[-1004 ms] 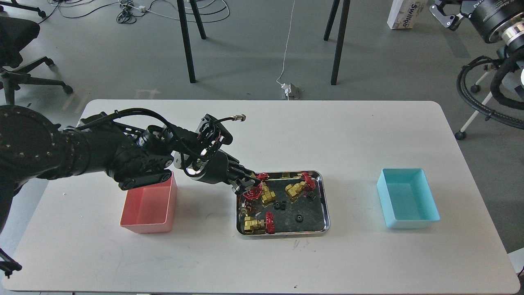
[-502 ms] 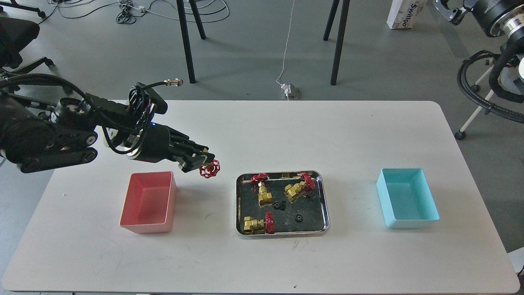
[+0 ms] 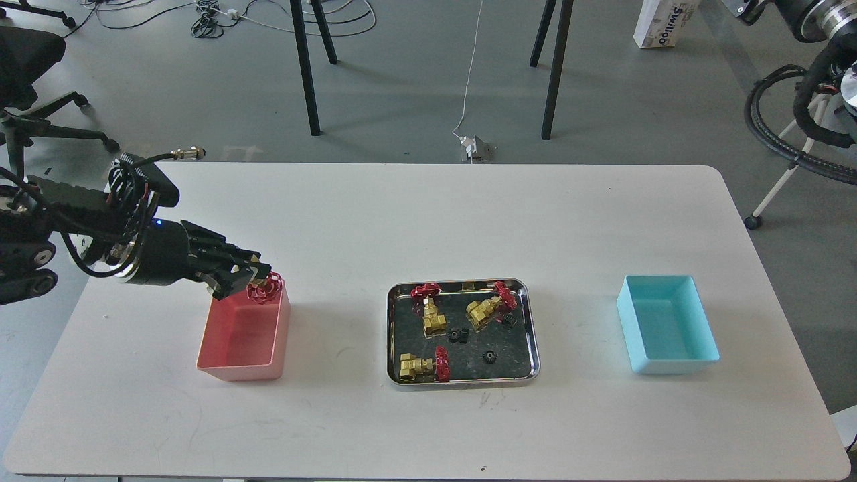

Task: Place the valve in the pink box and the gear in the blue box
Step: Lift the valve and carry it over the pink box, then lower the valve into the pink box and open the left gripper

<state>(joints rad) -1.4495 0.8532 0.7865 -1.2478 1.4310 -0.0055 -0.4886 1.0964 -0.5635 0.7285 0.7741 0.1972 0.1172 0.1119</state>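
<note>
My left gripper [image 3: 248, 284] is shut on a valve [image 3: 263, 290]; its red handwheel hangs over the far right corner of the pink box [image 3: 242, 338], whose inside looks bare. Three more brass valves [image 3: 434, 321] [image 3: 483, 309] [image 3: 416, 366] lie in the steel tray [image 3: 462, 382]. Black gears [image 3: 456, 335] [image 3: 489, 356] [image 3: 509, 320] lie among them. The blue box [image 3: 666, 326] stands open at the right. Only a sliver of my right gripper [image 3: 742, 7] shows at the top right edge, high above the floor.
The tray sits mid-table between the two boxes. Black table legs, cables and a power adapter [image 3: 474, 147] lie on the floor beyond the far edge. An office chair [image 3: 27, 80] stands at the far left.
My left gripper lifted a valve out of the tray and carried it left to the pink box's far corner. The right arm drifted up toward the frame's edge.
</note>
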